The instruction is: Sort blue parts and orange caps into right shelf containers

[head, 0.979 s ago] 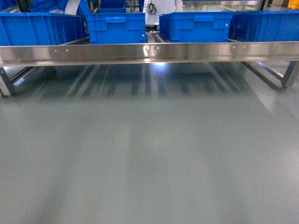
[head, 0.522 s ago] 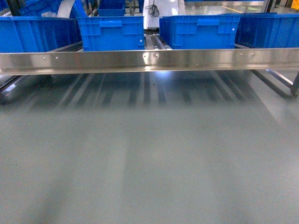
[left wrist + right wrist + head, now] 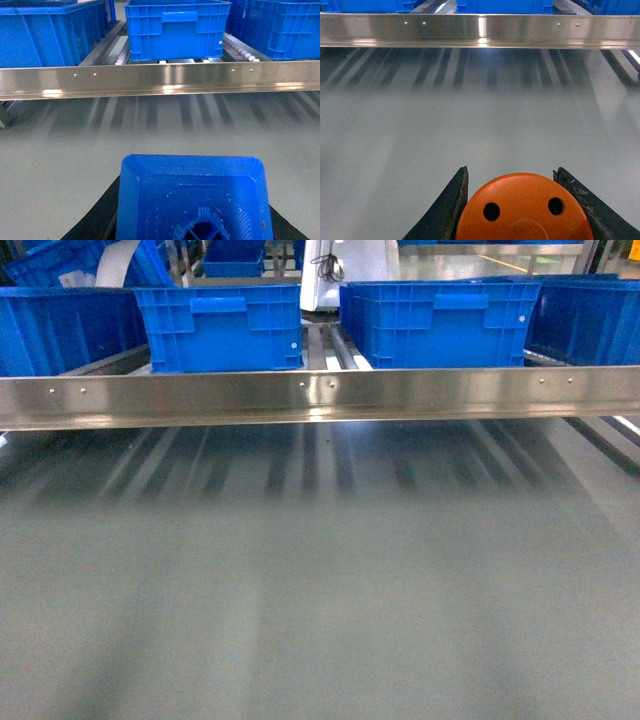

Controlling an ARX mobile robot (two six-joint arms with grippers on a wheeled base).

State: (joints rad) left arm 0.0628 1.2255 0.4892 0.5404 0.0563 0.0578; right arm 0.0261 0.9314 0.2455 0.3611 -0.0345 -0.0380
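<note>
A: What is the left gripper (image 3: 192, 220) carrying?
B: It is gripping a blue part (image 3: 194, 197) at the bottom centre of the left wrist frame, with dark fingers (image 3: 95, 215) pressing against both sides of the block.

A: And the right gripper (image 3: 520, 210)?
B: It is clamping an orange cap (image 3: 524, 209) at the bottom centre of the right wrist frame; the cap's flat top with two small holes is facing the camera, and a dark finger (image 3: 445, 210) is sitting tight on each side.

A: Where are the containers sitting?
B: In the head frame they are lining the top edge behind a steel rail (image 3: 320, 395) that is running across the whole width. One blue crate (image 3: 222, 328) is standing upper left of centre, another crate (image 3: 440, 322) upper right of centre, and more are showing at both far edges. Grey floor (image 3: 320, 600) is filling the lower part of the frame
</note>
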